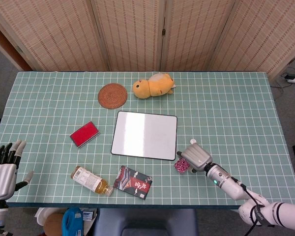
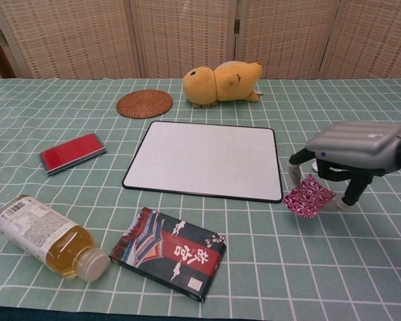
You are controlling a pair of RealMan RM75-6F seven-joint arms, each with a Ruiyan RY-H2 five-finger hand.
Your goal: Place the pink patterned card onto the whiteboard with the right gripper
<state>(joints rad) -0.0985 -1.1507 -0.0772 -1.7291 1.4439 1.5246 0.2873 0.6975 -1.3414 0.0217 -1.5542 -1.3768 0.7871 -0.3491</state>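
Right hand (image 2: 351, 155) pinching the pink patterned card (image 2: 308, 197) by two opposite edges, fingers (image 2: 295, 175) curled down around it, card hanging tilted just off the table (image 2: 361, 267) right beside the whiteboard (image 2: 207, 159) near-right corner (not over it yet). Looks thin, light and a bit floppy, so probably prone to slipping or flapping out of a loose pinch; better gripped along one edge with the far corner free to land first. Left hand (image 1: 4, 172) parked well away at the table's left edge, fingers spread, holding nothing.
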